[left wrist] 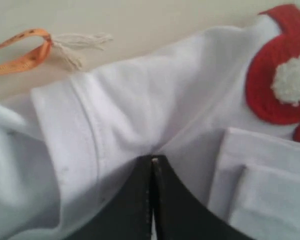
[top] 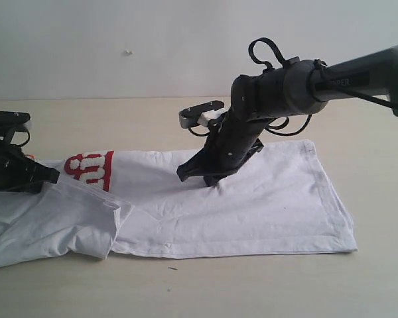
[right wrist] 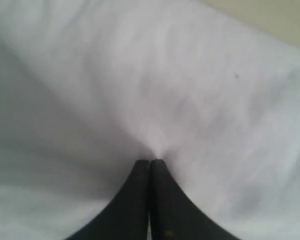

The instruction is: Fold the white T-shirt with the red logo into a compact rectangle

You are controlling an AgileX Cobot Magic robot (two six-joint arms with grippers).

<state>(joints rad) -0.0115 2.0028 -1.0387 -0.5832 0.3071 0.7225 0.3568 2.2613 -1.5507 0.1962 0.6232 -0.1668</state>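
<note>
Pinching small puckers of the white T-shirt point(top: 278, 199), left gripper point(left wrist: 151, 161) and right gripper point(right wrist: 150, 162) both clamped tight; risk: such slight holds slipping, skewing the fold.

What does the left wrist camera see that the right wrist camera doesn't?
Only the left wrist view shows the logo, the orange tag, a folded layer of cloth, and the left gripper.
Only the right wrist view shows the right gripper, with nothing but plain cloth around it.
Both show the white shirt, a bit of tan table, and black jaws shut together, pinching the shirt so that it puckers at their tips.
</note>
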